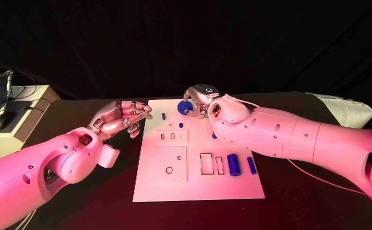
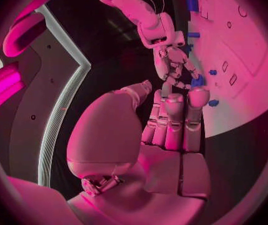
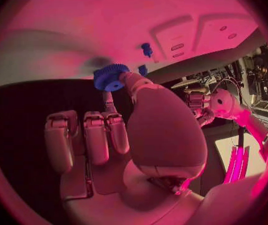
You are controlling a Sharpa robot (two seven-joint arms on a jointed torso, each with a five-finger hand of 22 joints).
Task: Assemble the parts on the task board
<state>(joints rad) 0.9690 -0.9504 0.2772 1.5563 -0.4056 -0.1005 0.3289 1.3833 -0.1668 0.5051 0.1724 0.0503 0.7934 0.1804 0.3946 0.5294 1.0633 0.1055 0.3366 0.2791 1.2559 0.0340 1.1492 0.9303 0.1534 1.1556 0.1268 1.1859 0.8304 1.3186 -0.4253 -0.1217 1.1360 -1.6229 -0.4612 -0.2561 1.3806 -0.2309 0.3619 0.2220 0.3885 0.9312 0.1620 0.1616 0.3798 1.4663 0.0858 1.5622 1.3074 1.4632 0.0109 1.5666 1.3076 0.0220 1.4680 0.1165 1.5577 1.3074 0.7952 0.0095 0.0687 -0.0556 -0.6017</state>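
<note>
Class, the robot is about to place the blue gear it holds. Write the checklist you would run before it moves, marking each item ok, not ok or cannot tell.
1. Blue gear held by the right hand: ok, pinched at the fingertips.
2. Gear over the task board: ok, at its far edge.
3. Left hand out of the way: ok, beside the board's left edge, holding nothing, fingers curled.
4. Gear's seat on the board identified: cannot tell.
5. Blue cylinder and slim blue bar clear of the right hand: ok, they lie near the board's right edge.
</note>
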